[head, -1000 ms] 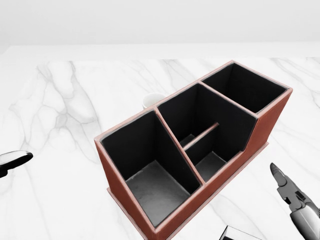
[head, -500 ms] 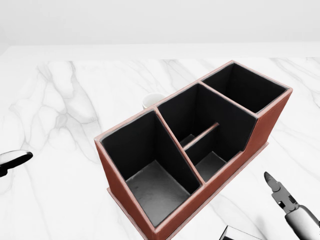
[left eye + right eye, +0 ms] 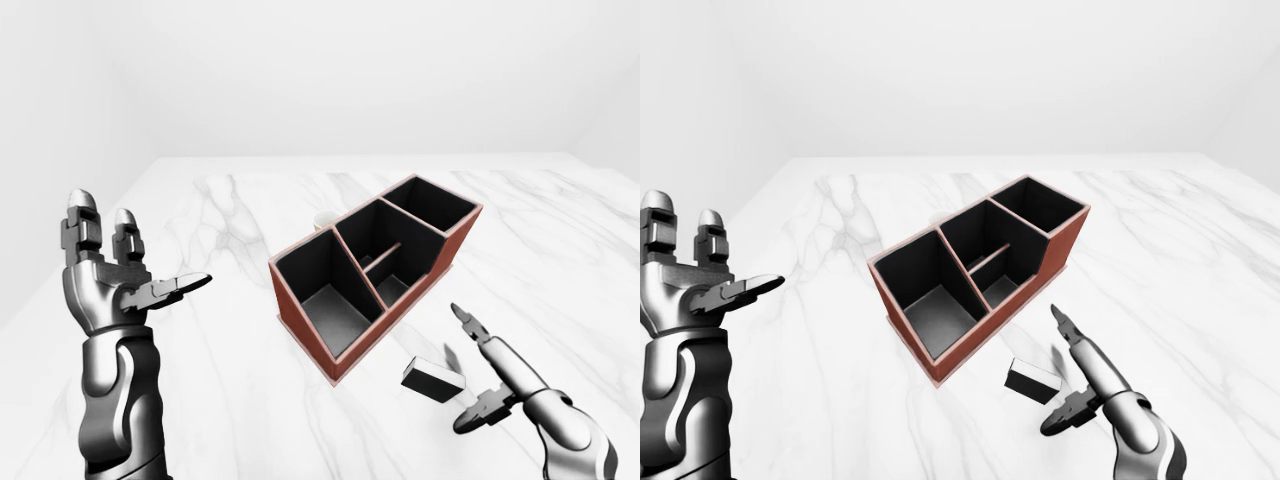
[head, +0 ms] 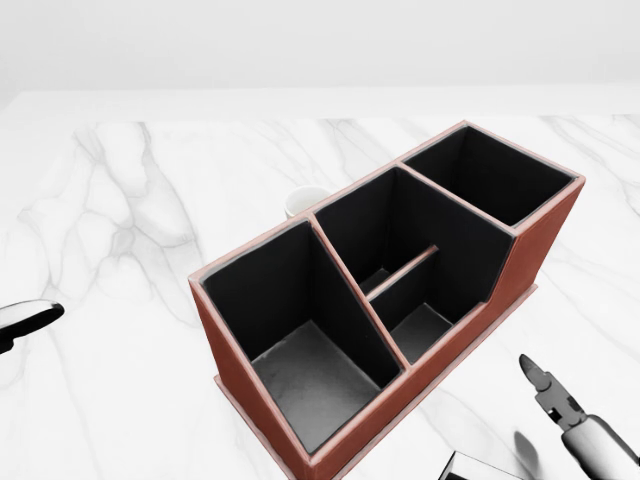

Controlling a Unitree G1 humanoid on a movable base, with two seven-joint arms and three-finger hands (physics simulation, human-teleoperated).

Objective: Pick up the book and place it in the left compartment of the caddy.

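Reaching for the small dark rectangular book is judged to be the step in hand, and it would be done best by bringing the right robot hand down over the book's longer edges, with thumb and fingers set on opposite sides before any closing is attempted. The book is seen standing on edge on the white grey-veined marble surface, just to the left of the right robot hand and apart from it; nothing is held by that hand, whose metal fingers are spread wide. The left robot hand is held upright, well to the left, fingers extended and likewise empty. Beyond the book, up and to the left of the right robot hand, the rust-red rectangular caddy with black-lined compartments is set at an angle; its left compartment is deep, open-topped and unoccupied, with a grey floor. The book's thin, hard-edged slab shape suggests a narrow profile that may be awkward to lift from the smooth surface. A small white round cup is partly hidden behind the caddy.
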